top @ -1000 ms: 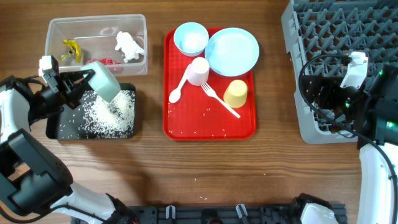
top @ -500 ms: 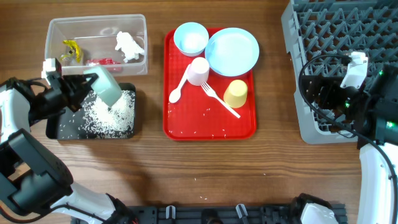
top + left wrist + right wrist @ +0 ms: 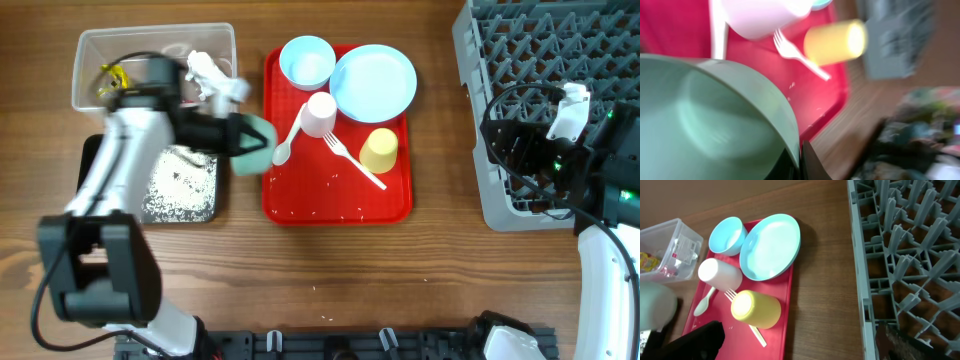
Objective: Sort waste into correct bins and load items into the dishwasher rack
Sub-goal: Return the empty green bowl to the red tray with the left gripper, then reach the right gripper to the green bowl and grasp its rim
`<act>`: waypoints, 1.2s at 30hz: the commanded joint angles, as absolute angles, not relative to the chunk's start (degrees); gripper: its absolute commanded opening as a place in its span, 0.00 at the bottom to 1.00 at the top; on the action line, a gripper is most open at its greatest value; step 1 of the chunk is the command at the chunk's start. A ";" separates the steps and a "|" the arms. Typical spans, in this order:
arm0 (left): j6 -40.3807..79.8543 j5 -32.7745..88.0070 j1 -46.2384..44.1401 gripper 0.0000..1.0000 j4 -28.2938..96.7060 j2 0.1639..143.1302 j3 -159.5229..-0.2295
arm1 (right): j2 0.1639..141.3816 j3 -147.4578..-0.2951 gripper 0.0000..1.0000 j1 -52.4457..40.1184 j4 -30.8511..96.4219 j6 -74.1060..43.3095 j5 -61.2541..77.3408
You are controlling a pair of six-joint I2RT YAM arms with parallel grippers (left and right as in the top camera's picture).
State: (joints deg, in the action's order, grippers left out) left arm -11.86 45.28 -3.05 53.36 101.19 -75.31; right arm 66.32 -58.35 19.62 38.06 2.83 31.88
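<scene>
The left gripper has its jaws closed on the rim of a pale blue-green bowl, holding it tipped on its side at the left edge of the red serving tray. In the left wrist view the bowl fills the lower left, blurred, with one dark finger against its rim.

On the red tray, at its far end, a second light-blue bowl stands just left of the light-blue plate. The pale pink cup stands upside down near the tray's middle. The white spoon is beside the cup toward the tray's left edge, and the white fork runs diagonally toward its right edge. The yellow cup sits by the fork on the tray's right half. A few loose grains dot the tray's near end.

Left of the red tray, the black tray carries a heap of white rice grains. Beyond it, the clear tub holds a crumpled paper wad and a yellow wrapper (anything else in it is hidden by the arm).

Right of the red tray, across bare counter, stands the grey dishwasher rack. The right gripper hangs at the rack's near left corner, its jaws spread wide and holding nothing.
</scene>
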 commanded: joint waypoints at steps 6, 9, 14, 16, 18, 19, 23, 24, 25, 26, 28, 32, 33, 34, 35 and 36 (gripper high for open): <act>0.51 -0.12 -28.38 0.04 45.69 100.73 -76.18 | 66.65 -59.24 1.00 19.75 37.78 2.44 31.90; 0.51 -0.10 -32.29 0.04 44.53 101.60 -76.12 | 66.65 -59.24 1.00 19.75 37.85 2.44 31.92; 0.51 -0.08 -35.48 0.04 44.36 103.85 -76.09 | 66.65 -59.24 1.00 19.75 38.06 2.44 31.90; 0.54 -0.01 -35.86 0.08 44.56 104.40 -76.09 | 66.65 -59.24 1.00 19.75 38.28 2.59 31.90; 0.54 1.96 -35.90 0.22 44.75 104.42 -76.09 | 66.65 -59.24 1.00 19.75 38.30 2.61 31.90; 0.54 2.55 -35.90 0.28 44.75 104.42 -76.09 | 66.65 -59.24 1.00 19.75 38.30 2.61 31.90; 2.66 2.98 -35.44 0.41 44.80 104.01 -76.23 | 66.65 -59.24 0.99 19.73 38.06 2.61 32.03; 4.51 2.94 -34.85 0.51 44.82 103.55 -76.38 | 66.65 -59.24 0.98 19.75 37.78 2.61 32.60; 6.85 2.94 -33.82 0.59 45.21 102.76 -76.73 | 66.65 -59.24 0.96 19.73 37.43 2.55 33.52; 8.88 2.94 -32.53 0.66 45.84 101.78 -77.19 | 66.65 -59.24 0.95 19.73 36.95 2.37 34.68; 12.53 3.16 -28.84 0.84 47.66 98.98 -78.35 | 66.65 -59.24 0.95 19.31 35.66 -0.56 35.88; 17.02 3.79 -18.61 1.00 49.93 91.90 -78.87 | 66.65 -59.24 0.98 12.05 31.03 -5.17 35.68; 17.02 3.99 -15.49 1.00 50.52 90.39 -78.87 | 66.67 -59.24 0.99 8.47 29.76 -6.76 34.50; 17.02 4.01 -13.72 1.00 50.83 89.78 -78.87 | 66.67 -59.24 1.00 5.43 28.69 -8.40 32.58; 17.02 4.01 -11.55 1.00 51.27 89.41 -78.87 | 66.87 -59.24 1.00 0.69 27.24 -11.00 28.56; 17.02 4.01 -9.74 1.00 51.79 89.36 -78.87 | 67.29 -59.24 0.99 -4.21 26.06 -13.19 24.29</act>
State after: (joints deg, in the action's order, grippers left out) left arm 15.05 3.31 -14.57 50.57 91.05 -78.06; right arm 66.48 -58.35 3.53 27.53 -6.59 31.40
